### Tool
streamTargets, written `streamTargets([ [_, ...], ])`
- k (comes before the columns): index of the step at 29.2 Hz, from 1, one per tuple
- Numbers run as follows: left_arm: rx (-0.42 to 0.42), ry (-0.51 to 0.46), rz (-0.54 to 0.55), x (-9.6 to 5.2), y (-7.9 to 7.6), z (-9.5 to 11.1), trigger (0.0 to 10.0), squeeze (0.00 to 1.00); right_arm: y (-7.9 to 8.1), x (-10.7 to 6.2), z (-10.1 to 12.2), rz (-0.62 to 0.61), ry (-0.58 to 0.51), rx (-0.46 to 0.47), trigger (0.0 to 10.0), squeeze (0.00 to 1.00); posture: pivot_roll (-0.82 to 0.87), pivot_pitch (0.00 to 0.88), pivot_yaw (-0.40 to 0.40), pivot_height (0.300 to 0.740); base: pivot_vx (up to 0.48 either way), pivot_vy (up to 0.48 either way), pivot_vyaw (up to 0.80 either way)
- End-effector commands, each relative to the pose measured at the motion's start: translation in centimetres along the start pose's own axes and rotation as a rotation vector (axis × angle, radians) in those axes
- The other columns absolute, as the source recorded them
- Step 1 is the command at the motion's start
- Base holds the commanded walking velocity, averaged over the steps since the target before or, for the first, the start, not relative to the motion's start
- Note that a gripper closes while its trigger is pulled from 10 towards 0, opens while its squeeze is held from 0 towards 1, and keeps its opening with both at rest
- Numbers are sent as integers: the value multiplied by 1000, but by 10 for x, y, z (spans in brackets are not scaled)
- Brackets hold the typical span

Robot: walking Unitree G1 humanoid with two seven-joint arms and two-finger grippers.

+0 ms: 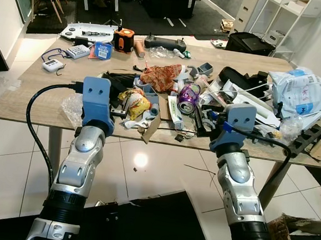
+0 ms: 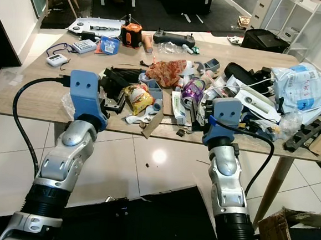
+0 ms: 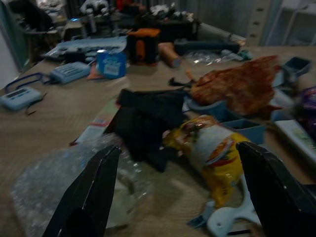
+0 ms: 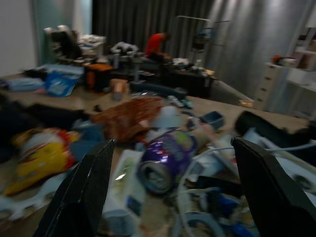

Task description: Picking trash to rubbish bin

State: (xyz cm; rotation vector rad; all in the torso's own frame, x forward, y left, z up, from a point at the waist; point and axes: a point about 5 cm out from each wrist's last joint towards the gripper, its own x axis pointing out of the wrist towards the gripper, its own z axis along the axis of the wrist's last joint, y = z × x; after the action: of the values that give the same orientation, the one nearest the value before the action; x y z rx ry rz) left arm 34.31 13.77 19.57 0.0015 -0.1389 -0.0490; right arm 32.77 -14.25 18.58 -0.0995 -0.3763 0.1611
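Can (image 1: 188, 96) right of wrapper (image 1: 137, 102) (on table (image 1: 29, 96)).

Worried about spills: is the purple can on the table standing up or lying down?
Lying down. The purple can rests on its side among the clutter, its silver end facing the table's near edge.

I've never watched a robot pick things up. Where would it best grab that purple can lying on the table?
Probably across the round middle of the purple can, coming from the table's near edge. It lies on its side, open end toward the robot, directly ahead of the open right gripper. The white box beside it leaves little room, so the fingers should straddle the can carefully.
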Motion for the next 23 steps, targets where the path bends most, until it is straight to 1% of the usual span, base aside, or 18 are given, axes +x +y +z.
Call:
streamTargets([
  [1,28,30,34,0,7,-7,10000,0,7,-5,-7,38,35,11,10000,0,16,89,-3,740,0,0,0],
  [2,44,26,33,0,9,-8,10000,0,9,-6,-8,40,41,17,10000,0,16,89,-3,740,0,0,0],
  [3,88,17,4,-1,6,-7,10000,0,7,-7,-11,22,57,46,10000,0,20,93,-3,740,0,0,0],
  [5,110,12,-21,-2,3,-8,10000,0,1,-9,-14,-18,76,69,10000,0,21,96,0,740,0,0,0],
  [11,86,27,-38,-6,-2,-12,10000,0,-7,-15,-19,-51,103,60,10000,0,18,104,9,740,0,0,0],
  [13,86,27,-38,-6,-2,-12,10000,0,-7,-15,-19,-51,103,60,10000,0,18,104,9,740,0,0,0],
  [17,31,46,-41,-6,-3,-14,10000,0,-11,-19,-23,-90,130,63,10000,0,19,103,14,740,0,0,0],
  [22,21,50,-46,-7,-3,-14,10000,0,-12,-19,-24,-103,136,68,10000,0,20,105,15,740,0,0,0],
  [23,35,63,-47,-7,-3,-16,10000,0,-13,-20,-24,-106,138,68,10000,0,20,105,15,740,0,0,0],
])
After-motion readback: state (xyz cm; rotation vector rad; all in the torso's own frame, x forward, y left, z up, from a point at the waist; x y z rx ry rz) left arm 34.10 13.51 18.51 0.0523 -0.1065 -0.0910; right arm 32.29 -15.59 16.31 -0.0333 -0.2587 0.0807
